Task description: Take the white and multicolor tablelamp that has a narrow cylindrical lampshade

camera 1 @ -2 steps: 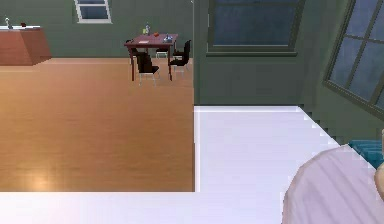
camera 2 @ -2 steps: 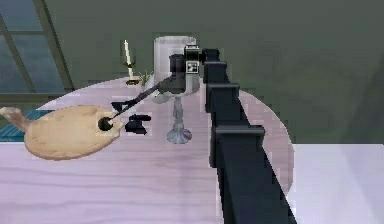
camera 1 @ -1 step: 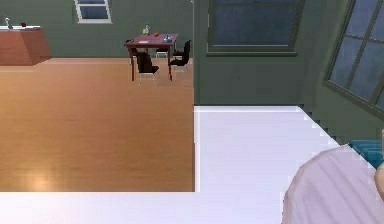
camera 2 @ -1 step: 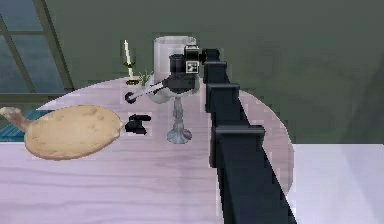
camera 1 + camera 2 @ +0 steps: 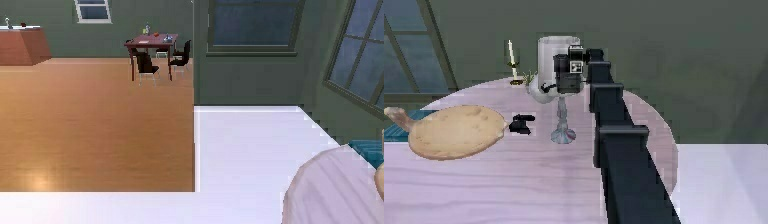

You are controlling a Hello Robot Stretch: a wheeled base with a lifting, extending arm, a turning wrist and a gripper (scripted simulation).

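I see lamp (image 5: 549, 52) upright on round surface (image 5: 504, 180), near flatbread (image 5: 456, 132). Arm (image 5: 619, 140) reaches out, putting end effector (image 5: 550, 90) at lampshade for grasp; finger state, hold: cannot tell.

Green walls (image 5: 250, 75), wood floor (image 5: 90, 120), dark windows (image 5: 255, 22), distant red dining table (image 5: 150, 43).

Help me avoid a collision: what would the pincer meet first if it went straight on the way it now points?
Probably the white table lamp with a narrow cylindrical shade, right at the pincer; whether they already touch is unclear.
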